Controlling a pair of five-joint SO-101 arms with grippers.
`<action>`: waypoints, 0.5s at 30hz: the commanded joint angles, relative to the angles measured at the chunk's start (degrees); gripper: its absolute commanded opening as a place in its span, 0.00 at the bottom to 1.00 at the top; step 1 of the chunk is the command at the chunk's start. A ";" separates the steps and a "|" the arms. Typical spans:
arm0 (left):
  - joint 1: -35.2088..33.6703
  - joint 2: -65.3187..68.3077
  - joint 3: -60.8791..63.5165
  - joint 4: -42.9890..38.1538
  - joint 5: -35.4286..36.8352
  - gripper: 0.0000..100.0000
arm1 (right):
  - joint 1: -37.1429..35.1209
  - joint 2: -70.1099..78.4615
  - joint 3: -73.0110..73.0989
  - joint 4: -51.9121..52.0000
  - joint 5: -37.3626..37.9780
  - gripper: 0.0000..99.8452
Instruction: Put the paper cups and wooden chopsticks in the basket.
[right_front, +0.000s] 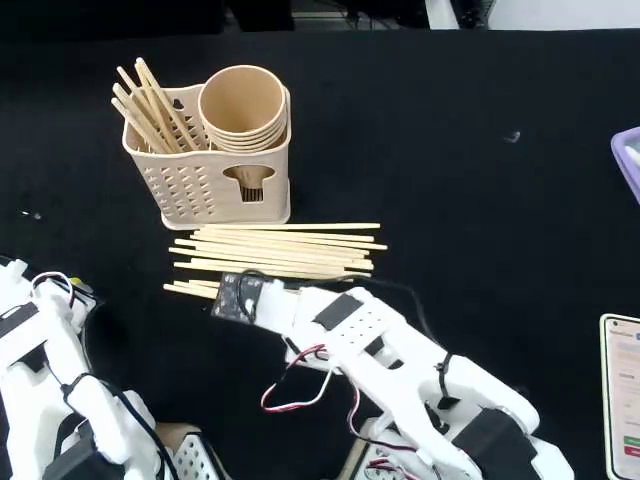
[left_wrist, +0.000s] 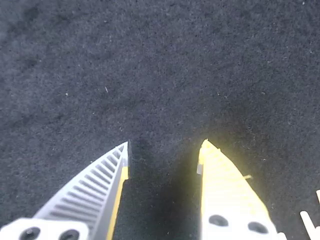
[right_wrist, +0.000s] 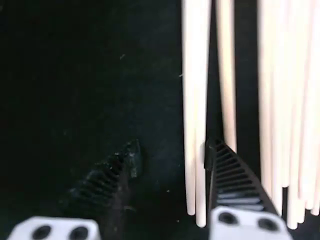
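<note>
Right wrist view: the right arm's fingers (right_wrist: 235, 185) stand well apart and grip nothing. Two of the loose pale wooden chopsticks (right_wrist: 196, 100) run up through the gap, close against one finger, and their ends stop just short of the finger roots. The rest of the pile lies beyond that finger. In the high view these chopsticks (right_front: 280, 250) lie flat on the black cloth surface (right_front: 480, 200), long axis left to right, just near of the cream perforated plastic basket (right_front: 200, 190) at far left. The basket already holds a stack of tan paper cups (right_front: 243, 105) and some upright chopsticks (right_front: 145, 100). The right arm reaches the near-left end of the pile, so it looks better placed to close across the sticks. The left arm's fingers (left_wrist: 220, 190) are open over bare cloth and hold nothing.
</note>
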 joint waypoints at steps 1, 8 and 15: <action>0.66 -1.14 -2.68 -0.70 0.00 0.22 | -1.32 0.22 -1.36 -1.58 -2.11 0.22; 0.66 -1.05 -2.68 -0.88 0.00 0.22 | -1.49 3.30 -3.47 0.79 -2.46 0.22; 0.66 -1.05 -2.68 -0.70 0.00 0.22 | -1.49 16.31 -14.02 7.56 -2.11 0.19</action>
